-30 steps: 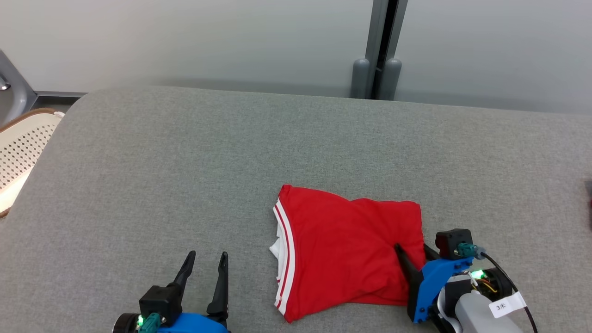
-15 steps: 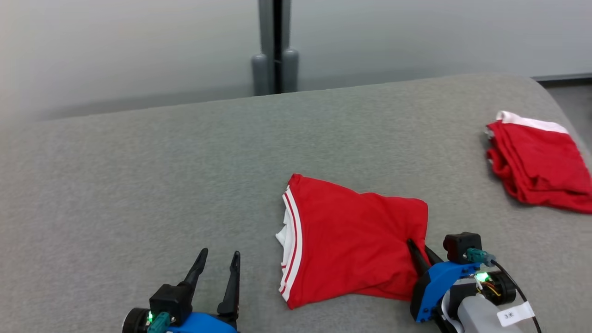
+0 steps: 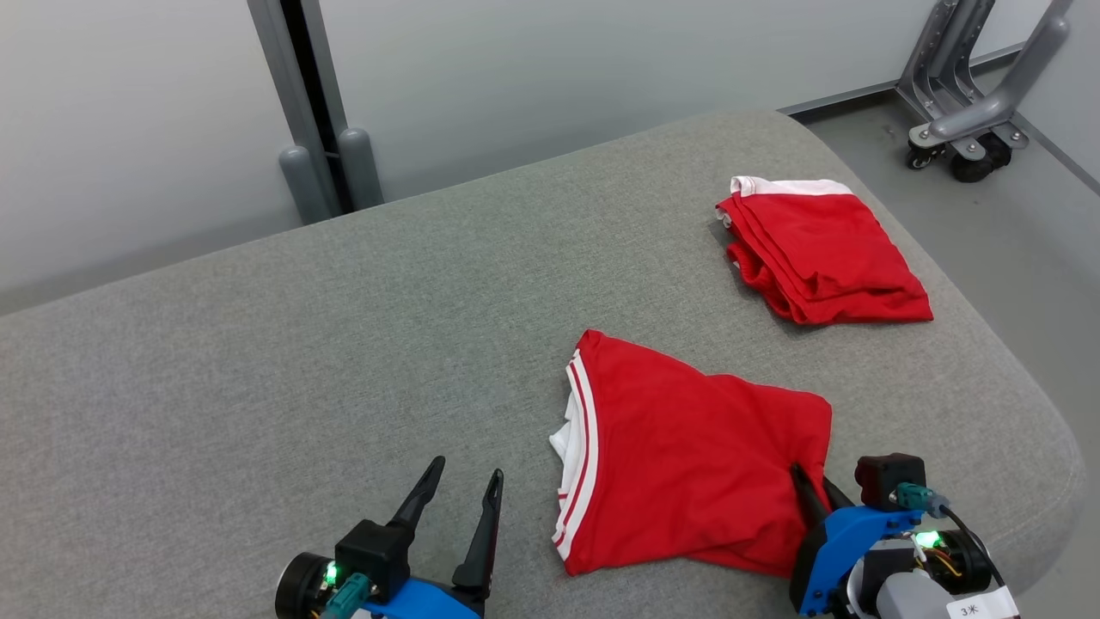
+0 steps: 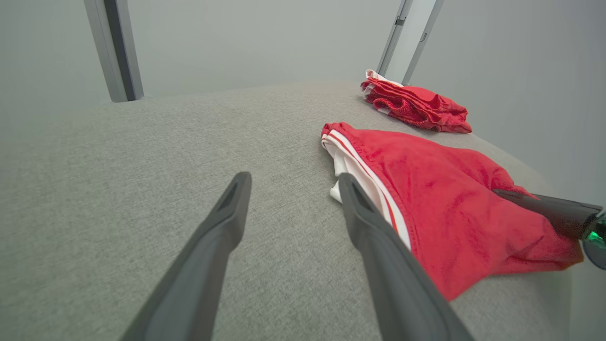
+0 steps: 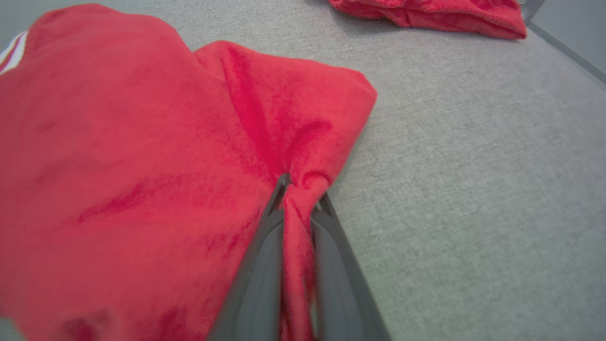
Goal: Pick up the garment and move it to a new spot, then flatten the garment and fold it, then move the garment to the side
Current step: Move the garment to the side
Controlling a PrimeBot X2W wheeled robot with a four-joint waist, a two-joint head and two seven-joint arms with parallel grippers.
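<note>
Gripping with its fingers nearly together, the right pincer [image 5: 303, 189] holds a pinched ridge of the red garment [image 3: 687, 464] at its right edge. The garment lies folded on the grey bench [image 3: 258, 344], its white-striped hem facing the left pincer [image 3: 468, 468], which stands wide and empty just beside it. A second folded red garment [image 3: 825, 249] lies well apart, farther back.

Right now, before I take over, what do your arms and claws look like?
Both the left claw and right claw have two long, dark, tapering fingers on a bright blue bracket, with a black block, a teal connector and a green light behind. The right arm also shows a pale grey forearm, a thin black cable and a white label with small print.
</note>
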